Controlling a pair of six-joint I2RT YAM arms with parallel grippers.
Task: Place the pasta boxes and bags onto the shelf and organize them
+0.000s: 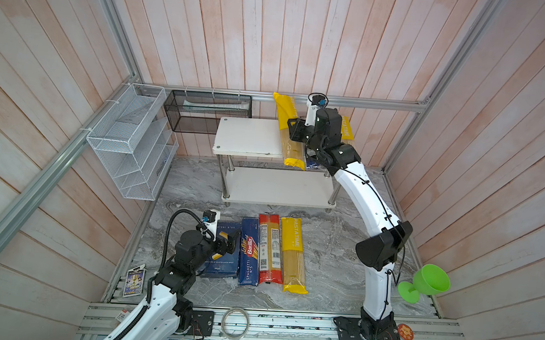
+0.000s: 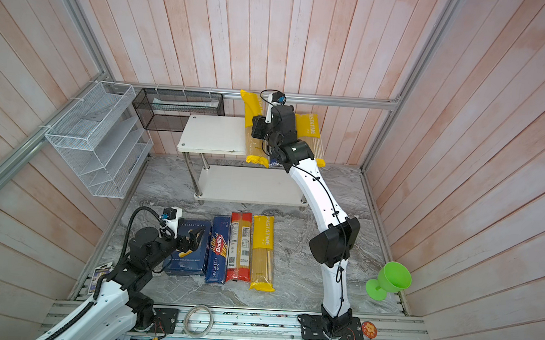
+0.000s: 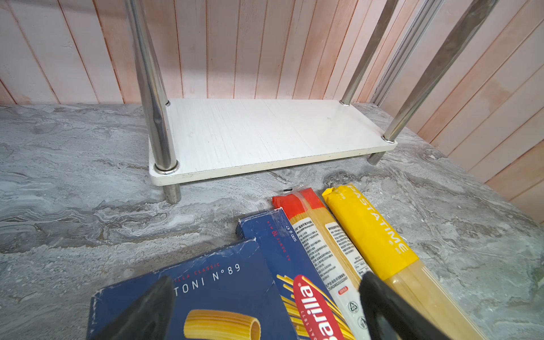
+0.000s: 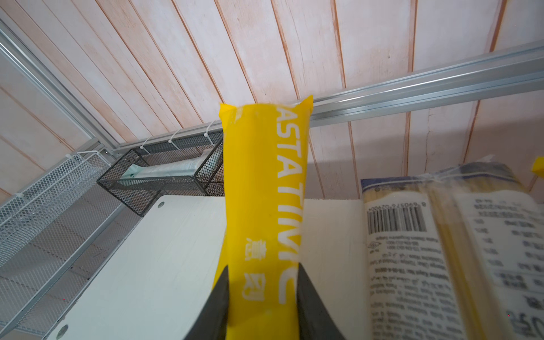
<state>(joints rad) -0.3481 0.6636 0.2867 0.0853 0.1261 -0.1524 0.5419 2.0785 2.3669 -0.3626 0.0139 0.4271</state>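
Right tool [image 4: 262,269] pressed against both sides of yellow bag [image 4: 262,176], gripping it. Bag tilted: far end lifted off shelf [image 1: 247,136] top tier, by wall rail [image 4: 412,94]; near end at shelf's front edge. Right arm stretched forward, elbow high. Left arm folded low, left tool [image 3: 266,282] spread wide, hovering over wide blue box [image 3: 223,282] on counter [image 1: 333,263]. Narrow blue box [image 1: 248,251], red-ended bag [image 1: 270,249], second yellow bag [image 1: 293,254] alongside.

Bright, even light; soft shadows; edges bowed; right wrist foreground blurred.
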